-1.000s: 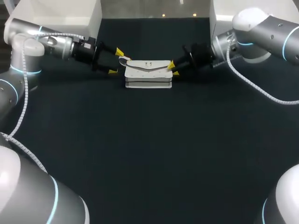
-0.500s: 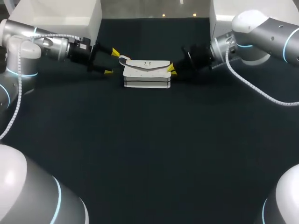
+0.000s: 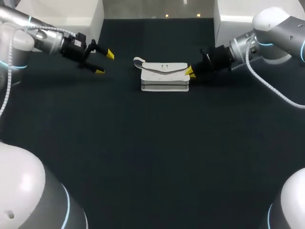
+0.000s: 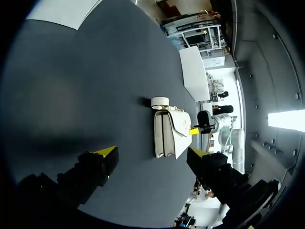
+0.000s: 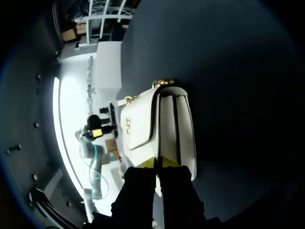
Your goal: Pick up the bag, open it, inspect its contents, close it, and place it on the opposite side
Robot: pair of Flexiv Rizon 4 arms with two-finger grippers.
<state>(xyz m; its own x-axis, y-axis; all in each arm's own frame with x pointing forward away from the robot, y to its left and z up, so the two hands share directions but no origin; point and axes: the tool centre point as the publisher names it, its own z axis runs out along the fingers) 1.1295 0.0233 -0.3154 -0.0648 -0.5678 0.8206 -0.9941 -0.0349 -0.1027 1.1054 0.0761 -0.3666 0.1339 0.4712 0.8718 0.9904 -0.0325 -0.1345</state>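
A white flap bag [image 3: 164, 76] lies on the dark table, a little behind the middle, with a short strap loop [image 3: 138, 60] at its left end. My right gripper [image 3: 190, 72] is shut on the bag's right end. In the right wrist view the yellow tips [image 5: 157, 163] meet at the near edge of the bag [image 5: 157, 124]. My left gripper [image 3: 102, 62] stands open, well left of the bag and clear of it. In the left wrist view the bag [image 4: 169, 133] lies ahead of the wide-open left gripper [image 4: 152, 152], and the right gripper [image 4: 194, 130] is at its far end.
White boxes stand at the back left [image 3: 66, 14] and back right [image 3: 228, 14] corners. The dark tabletop [image 3: 152, 157] stretches bare in front of the bag.
The right gripper has shut on the bag's right end and drawn it to the right. My left arm has pulled back to the left, its gripper still open.
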